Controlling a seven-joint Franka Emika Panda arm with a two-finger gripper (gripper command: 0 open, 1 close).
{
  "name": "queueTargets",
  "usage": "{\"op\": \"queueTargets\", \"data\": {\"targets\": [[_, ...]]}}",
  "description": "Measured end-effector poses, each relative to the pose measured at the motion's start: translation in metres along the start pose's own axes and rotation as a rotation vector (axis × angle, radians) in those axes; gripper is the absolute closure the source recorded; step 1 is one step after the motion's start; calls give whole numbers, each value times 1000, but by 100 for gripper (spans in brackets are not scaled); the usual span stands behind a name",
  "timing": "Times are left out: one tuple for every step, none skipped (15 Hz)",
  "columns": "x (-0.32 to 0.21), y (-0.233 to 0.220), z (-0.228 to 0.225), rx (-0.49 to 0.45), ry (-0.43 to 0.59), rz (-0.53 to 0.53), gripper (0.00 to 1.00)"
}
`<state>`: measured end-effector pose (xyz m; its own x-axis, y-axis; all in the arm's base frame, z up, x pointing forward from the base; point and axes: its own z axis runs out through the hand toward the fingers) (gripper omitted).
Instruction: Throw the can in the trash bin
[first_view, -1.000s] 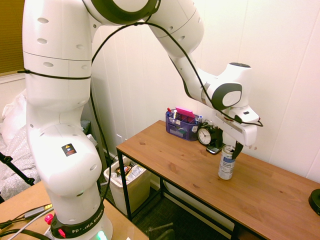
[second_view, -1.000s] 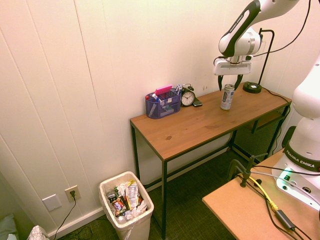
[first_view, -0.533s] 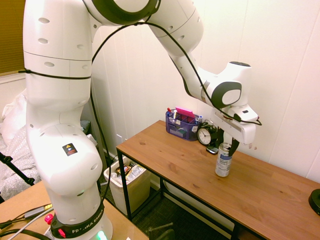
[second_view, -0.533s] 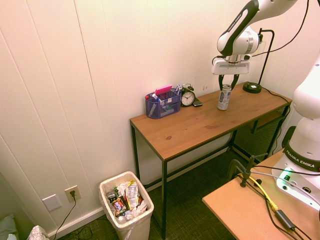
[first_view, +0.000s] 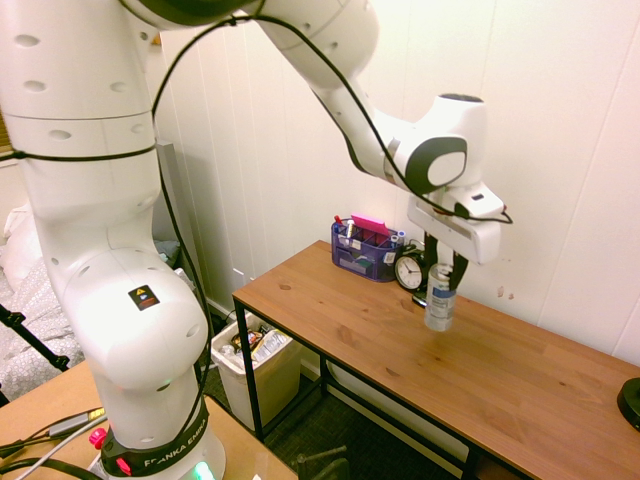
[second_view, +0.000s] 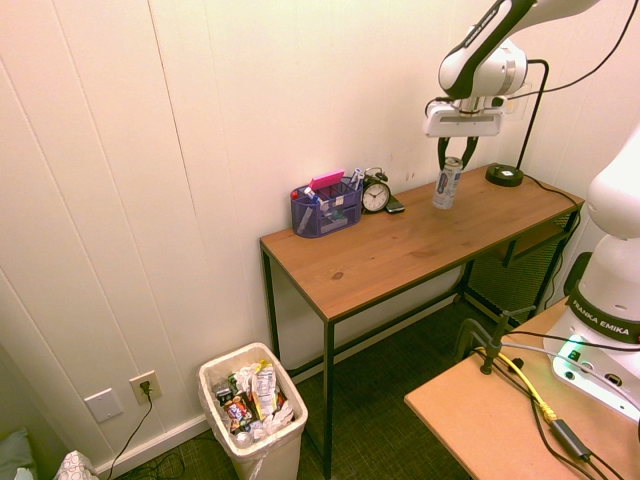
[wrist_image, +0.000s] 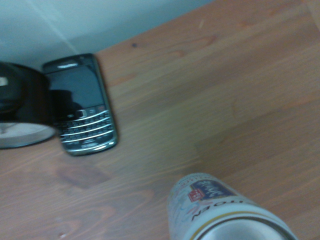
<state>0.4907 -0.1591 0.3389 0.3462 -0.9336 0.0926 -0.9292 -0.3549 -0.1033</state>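
The slim silver-white can (first_view: 438, 303) with blue markings hangs upright a little above the wooden table (first_view: 340, 305), and my gripper (first_view: 441, 272) is shut on its upper part. The second exterior view shows the same can (second_view: 447, 184) under the gripper (second_view: 449, 163), near the table's back edge. Its shiny top (wrist_image: 222, 212) rises from the bottom of the wrist view. On the floor past the table's far end stands the cream-white trash bin (first_view: 262, 368), bag-lined and full of wrappers; it is well away from the gripper, as the bin (second_view: 252, 418) in the second exterior view shows.
A black alarm clock (first_view: 408, 270) and a dark keypad phone (wrist_image: 85, 112) sit just beside the can, against the wall. A blue-purple desk organizer (second_view: 327, 208) stands further along. A black lamp base (second_view: 504, 175) is at the table's other end.
The can has come off the table in the shut gripper. Arm and can rose and shifted toward the clock.
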Motion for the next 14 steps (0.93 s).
{"op": "queueTargets", "data": {"targets": [[-23, -9, -24, 9, 22, -33, 100], [-52, -21, -45, 15, 43, -70, 100], [-91, -37, -64, 20, 59, -112, 100], [-139, -55, -79, 23, 72, -159, 100], [-187, -71, -86, 21, 81, -205, 100], [-235, -86, -88, 17, 85, -250, 100], [-279, -100, -87, 11, 81, -296, 100], [-317, -114, -84, 7, 71, -341, 100], [-351, -129, -81, 5, 57, -383, 100], [-382, -146, -79, 7, 40, -423, 100], [-410, -161, -78, 18, 17, -462, 100], [-435, -177, -74, 23, -8, -496, 100], [-454, -190, -64, 13, -29, -521, 100], [-469, -202, -51, -3, -45, -536, 0]]}}
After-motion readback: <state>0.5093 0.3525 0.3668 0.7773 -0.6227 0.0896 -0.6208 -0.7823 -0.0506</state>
